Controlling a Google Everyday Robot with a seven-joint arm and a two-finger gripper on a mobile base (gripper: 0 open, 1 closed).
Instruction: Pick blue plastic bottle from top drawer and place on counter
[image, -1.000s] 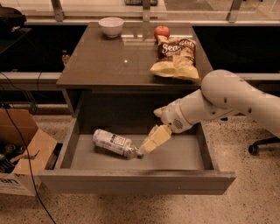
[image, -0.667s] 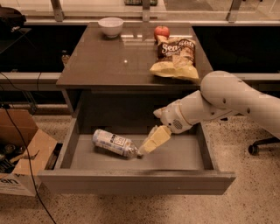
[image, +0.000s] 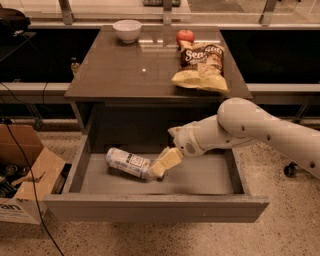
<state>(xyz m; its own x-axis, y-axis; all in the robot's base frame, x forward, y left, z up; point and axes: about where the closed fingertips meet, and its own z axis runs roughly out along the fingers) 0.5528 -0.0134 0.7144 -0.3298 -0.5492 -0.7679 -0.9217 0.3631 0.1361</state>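
Note:
The blue plastic bottle (image: 125, 161) lies on its side in the open top drawer (image: 150, 209), left of the middle, with its cap end pointing right. My gripper (image: 163, 164) is down inside the drawer, right at the bottle's cap end and touching or almost touching it. My white arm reaches in from the right. The glossy grey-brown counter (image: 125, 70) is the cabinet top above the drawer.
On the counter stand a white bowl (image: 127, 30) at the back, a red apple (image: 185, 36) and a bag of chips (image: 202, 65) on the right. An open cardboard box (image: 25, 175) sits on the floor to the left. A chair wheel (image: 290, 170) is at the right.

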